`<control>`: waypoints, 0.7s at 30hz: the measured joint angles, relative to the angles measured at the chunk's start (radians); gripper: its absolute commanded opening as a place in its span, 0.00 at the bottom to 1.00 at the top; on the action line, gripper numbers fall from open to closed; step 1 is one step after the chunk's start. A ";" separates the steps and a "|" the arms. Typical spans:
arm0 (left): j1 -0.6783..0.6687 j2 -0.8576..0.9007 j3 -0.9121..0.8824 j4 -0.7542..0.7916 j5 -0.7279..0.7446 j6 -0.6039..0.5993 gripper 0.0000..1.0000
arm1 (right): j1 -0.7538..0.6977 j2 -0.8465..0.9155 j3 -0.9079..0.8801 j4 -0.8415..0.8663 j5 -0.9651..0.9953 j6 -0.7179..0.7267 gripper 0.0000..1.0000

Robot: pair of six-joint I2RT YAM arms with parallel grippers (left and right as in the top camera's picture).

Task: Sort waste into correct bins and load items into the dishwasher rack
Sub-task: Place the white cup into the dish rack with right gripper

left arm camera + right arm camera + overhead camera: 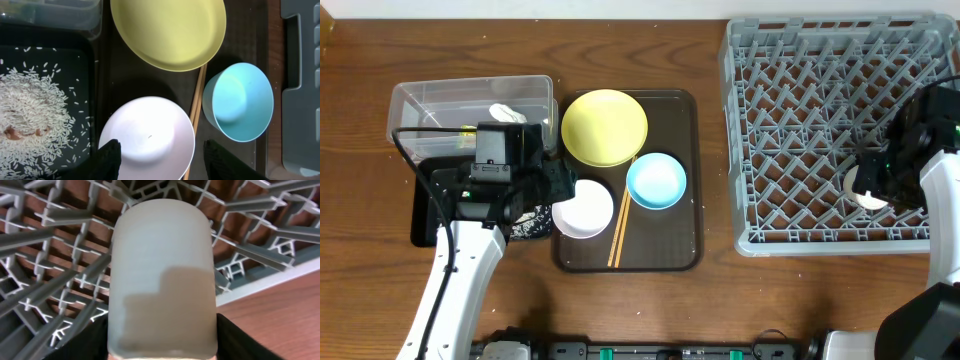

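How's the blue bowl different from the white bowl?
The blue bowl is light blue, the white bowl white. The blue bowl sits right of the chopsticks, the white bowl left. The left gripper hangs over the white bowl, not the blue bowl. Both are round, empty, on the brown tray.

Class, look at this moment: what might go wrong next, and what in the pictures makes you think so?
1. The right gripper holds the cup over the rack's upright pegs. If it is released off-centre, it may lodge tilted or tip over.
2. The left gripper is open above the white bowl, and the chopsticks lie close beside the bowl's rim. Closing may nudge or catch them.
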 measured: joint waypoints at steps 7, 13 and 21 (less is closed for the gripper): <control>0.000 0.000 0.000 -0.002 0.000 0.000 0.56 | -0.001 0.023 0.000 0.018 -0.102 -0.013 0.73; 0.000 0.000 0.000 -0.018 0.000 0.000 0.56 | 0.000 0.023 0.000 0.017 -0.178 -0.014 0.79; 0.000 0.000 0.000 -0.025 -0.001 0.000 0.56 | 0.000 0.021 0.000 0.046 -0.259 -0.020 0.79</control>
